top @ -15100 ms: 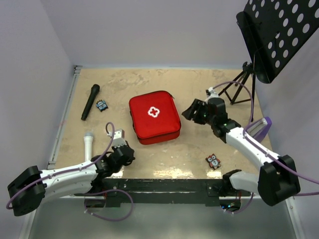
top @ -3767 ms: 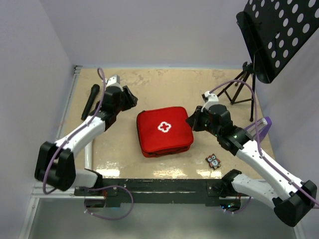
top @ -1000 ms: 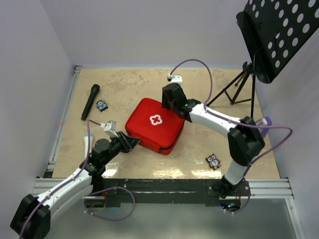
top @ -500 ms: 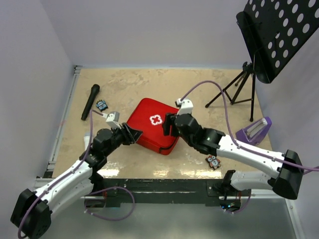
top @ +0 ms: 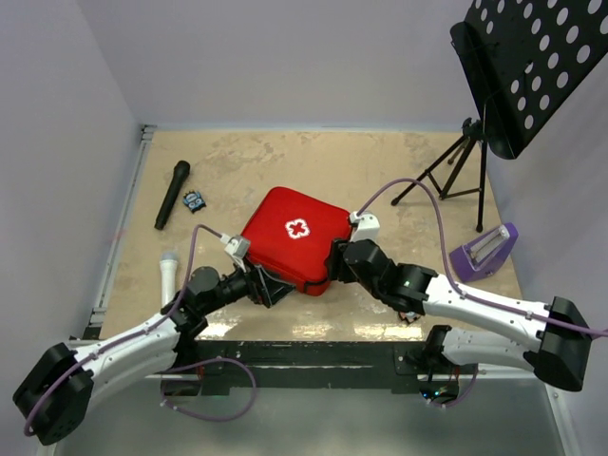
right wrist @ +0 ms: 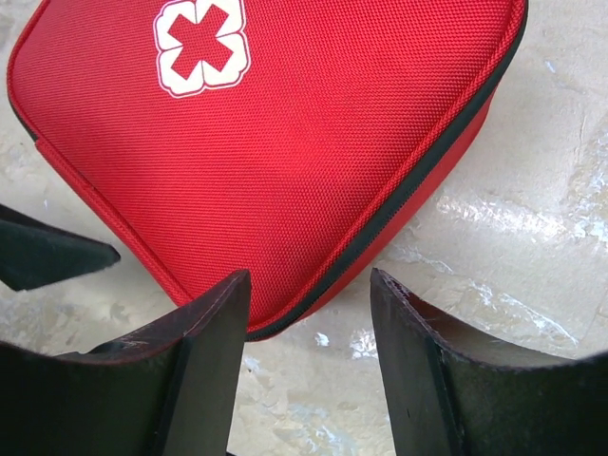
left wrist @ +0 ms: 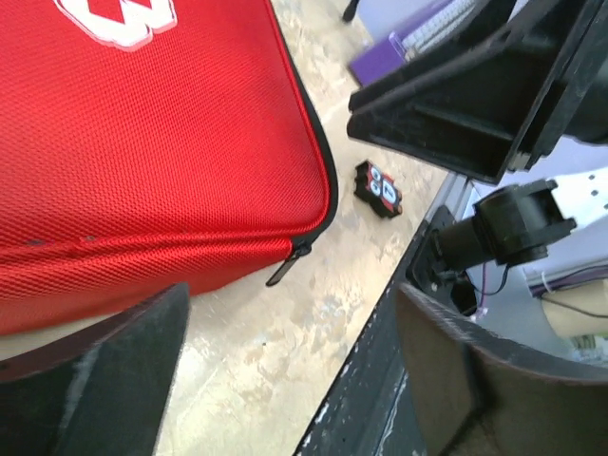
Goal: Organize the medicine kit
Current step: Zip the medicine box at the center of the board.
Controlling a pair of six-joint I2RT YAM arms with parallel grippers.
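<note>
Top view: medicine kit point(top: 290, 236) lay closed, cross up; left gripper point(top: 270, 286) at its near-left edge, right gripper point(top: 334, 258) at its near-right corner. Left wrist: jaws wide apart, empty, the kit's zipper pull point(left wrist: 288, 268) just ahead. Right wrist: fingers point(right wrist: 204, 351) parted, empty, flanking the kit's corner.

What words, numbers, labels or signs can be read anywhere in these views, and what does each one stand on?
No words or numbers can be read.
Sign without lettering: a white cross on the lid of the red medicine kit.
Too blurred to read: blue and white marks on the small red-and-black card lying on the table near the kit.
Too small to read: markings on the small blue tag beside the black microphone.
</note>
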